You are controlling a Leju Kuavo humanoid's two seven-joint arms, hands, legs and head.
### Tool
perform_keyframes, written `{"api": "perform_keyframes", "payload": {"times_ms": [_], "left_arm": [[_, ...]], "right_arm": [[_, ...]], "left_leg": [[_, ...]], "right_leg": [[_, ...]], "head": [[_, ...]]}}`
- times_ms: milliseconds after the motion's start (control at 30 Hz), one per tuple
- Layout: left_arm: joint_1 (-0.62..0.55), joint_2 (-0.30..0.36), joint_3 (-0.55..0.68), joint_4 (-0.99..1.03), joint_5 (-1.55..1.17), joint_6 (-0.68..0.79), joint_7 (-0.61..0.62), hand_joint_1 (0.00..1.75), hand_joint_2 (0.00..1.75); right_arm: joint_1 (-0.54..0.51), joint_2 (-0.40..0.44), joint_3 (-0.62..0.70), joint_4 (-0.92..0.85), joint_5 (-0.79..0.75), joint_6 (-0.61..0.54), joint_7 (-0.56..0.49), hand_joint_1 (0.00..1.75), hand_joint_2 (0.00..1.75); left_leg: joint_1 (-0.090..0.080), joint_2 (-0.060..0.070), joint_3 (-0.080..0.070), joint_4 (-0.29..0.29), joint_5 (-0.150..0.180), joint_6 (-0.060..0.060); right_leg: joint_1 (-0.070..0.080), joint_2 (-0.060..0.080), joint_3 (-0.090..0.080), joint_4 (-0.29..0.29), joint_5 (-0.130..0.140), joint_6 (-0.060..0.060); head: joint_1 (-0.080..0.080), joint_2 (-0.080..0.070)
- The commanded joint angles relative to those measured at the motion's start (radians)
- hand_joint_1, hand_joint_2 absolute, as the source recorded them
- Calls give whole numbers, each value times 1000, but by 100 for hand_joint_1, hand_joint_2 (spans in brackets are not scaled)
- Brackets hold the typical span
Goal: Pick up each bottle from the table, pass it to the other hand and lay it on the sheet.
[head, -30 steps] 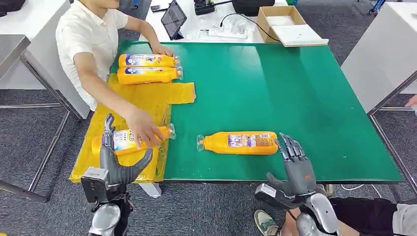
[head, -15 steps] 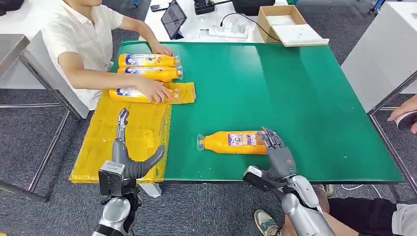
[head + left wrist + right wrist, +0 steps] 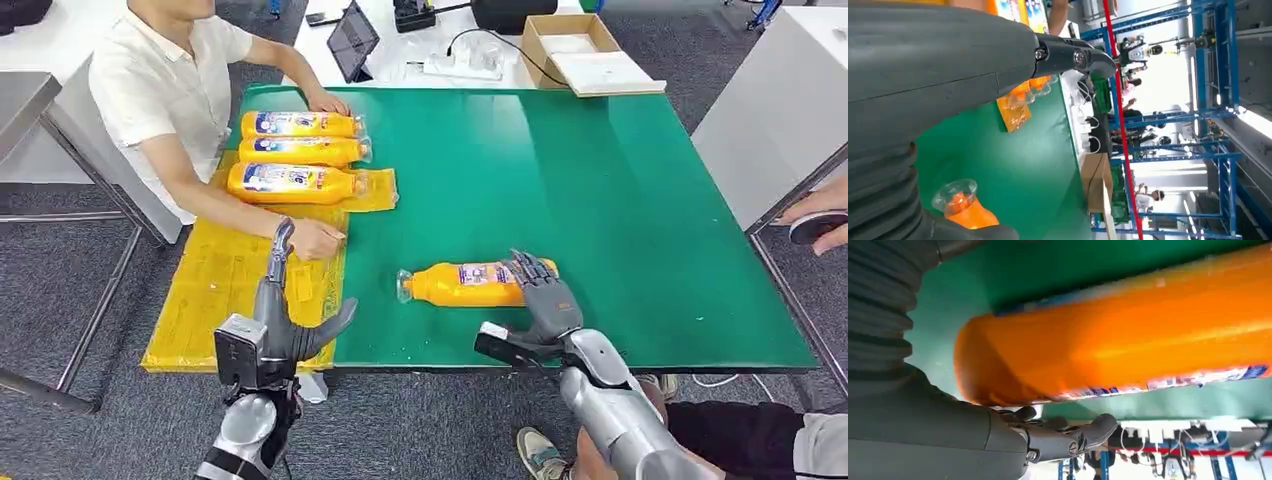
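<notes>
Orange plastic bottle with clear cap (image 3: 470,284) lies on side on green tabletop (image 3: 620,200), well apart from yellow sheet (image 3: 235,290). Right hand (image 3: 540,297) over its base end, fingers spread, not clasping. Left hand (image 3: 285,320) open above sheet edge. Risk: round bottle rolls off under fingers; grip near base lets capped end sag

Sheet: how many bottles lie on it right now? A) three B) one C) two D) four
A: three bottles lie side by side at the far end of the sheet; a fourth bottle lies on the green table at the right hand.
</notes>
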Motion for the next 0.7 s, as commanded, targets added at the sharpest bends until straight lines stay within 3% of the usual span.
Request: {"api": "perform_keyframes", "payload": {"times_ms": [33, 433, 533, 700], "left_arm": [[-39, 12, -19, 73, 4, -2, 6, 0, 175], [-39, 12, -19, 73, 4, -2, 6, 0, 175], [-33, 14, -19, 64, 4, -9, 12, 0, 175], [-27, 17, -10, 55, 10, -23, 26, 0, 175]], "right_arm": [[-34, 3, 61, 145, 5, 22, 11, 0, 175], [-34, 3, 61, 145, 5, 22, 11, 0, 175], [-62, -9, 117, 164, 84, 5, 114, 0, 175], [-105, -10, 150, 185, 140, -1, 167, 0, 175]], "left_leg": [[1, 0, 3, -1, 0, -2], [1, -1, 5, -1, 0, -2], [1, 0, 4, -1, 0, -1], [1, 2, 6, -1, 0, -2]], "right_leg": [[1, -2, 4, -1, 0, -2], [1, -2, 5, -1, 0, -2], [1, -2, 5, -1, 0, -1], [1, -2, 6, -1, 0, -2]], "head": [[0, 0], [0, 0], [0, 0], [0, 0]]}}
